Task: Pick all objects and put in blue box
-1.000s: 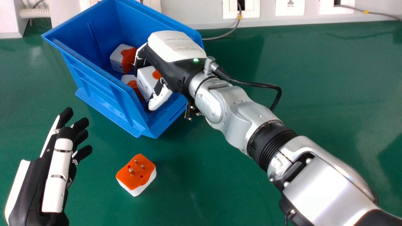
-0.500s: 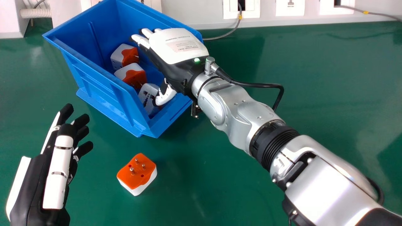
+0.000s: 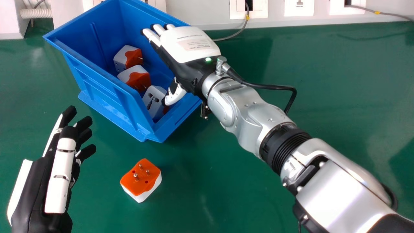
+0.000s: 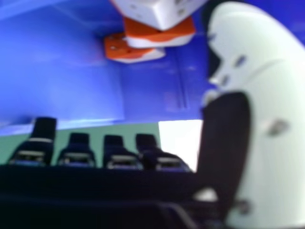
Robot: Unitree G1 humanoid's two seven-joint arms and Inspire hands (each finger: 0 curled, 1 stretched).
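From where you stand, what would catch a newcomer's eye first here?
Probably the big blue box toward the back of the green table, with the robot's silver right arm stretching in from the right and its open hand over the box. Next, the orange-and-white plug adapter lying alone in front of the box, pins up, while three similar adapters sit inside.

Toward the left end of the green surface [image 3: 291, 129], by its back edge, a blue, open-topped plastic box [image 3: 103, 97]. Inside, along the left wall, three blocky white-and-orange plastic plug adapters [image 3: 139, 78]. Above the box's right edge, the right robot hand [image 3: 189, 43], fingers extended inward. In front of the box's near corner, apart from it, with pins up, a blocky orange-topped white plastic adapter [image 3: 138, 181]. Farther left, the left robot hand [image 3: 58, 181], fingers relaxed.
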